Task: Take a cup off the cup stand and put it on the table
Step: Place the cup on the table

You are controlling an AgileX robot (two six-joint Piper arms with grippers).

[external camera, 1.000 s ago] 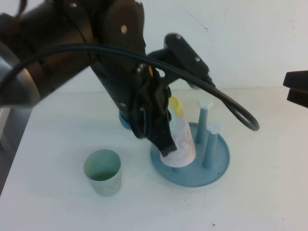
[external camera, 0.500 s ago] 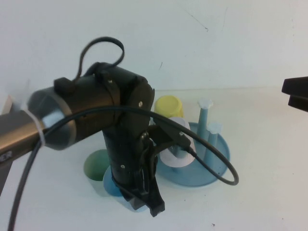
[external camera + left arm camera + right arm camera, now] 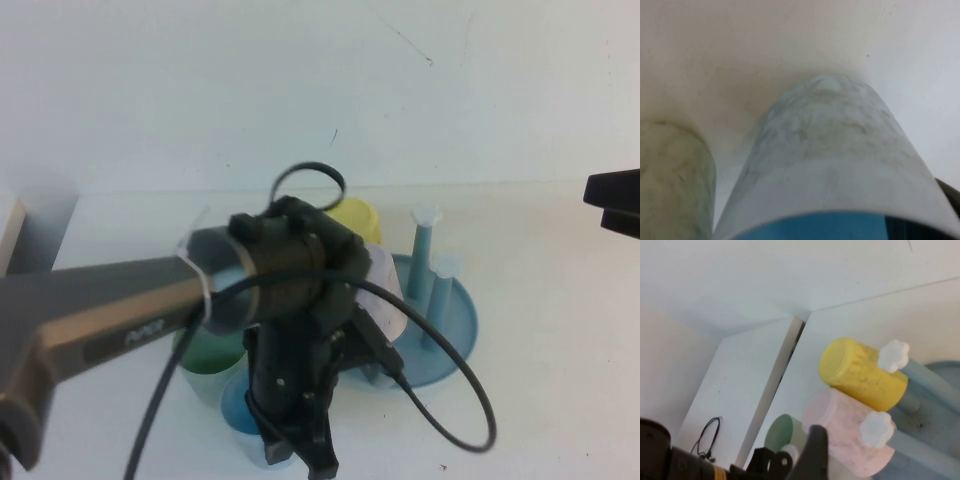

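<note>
Low by the table (image 3: 560, 400), left gripper (image 3: 300, 455) clamps the cup (image 3: 240, 415); right gripper (image 3: 612, 203) gapes wide

**Blue cup low at the near edge, stand behind it to the right**

The cup (image 3: 240, 412), a light blue, faintly speckled tumbler, sits low over the table (image 3: 540, 420) at the near side, mostly hidden behind the arm; whether it touches the surface cannot be told. Up close, the cup (image 3: 830, 150) shows a tapered, cloudy wall with a bright blue inside at its rim. The cup stand (image 3: 450, 345), a round blue-grey tray with upright white-capped pegs, lies farther back and to the right.
</note>
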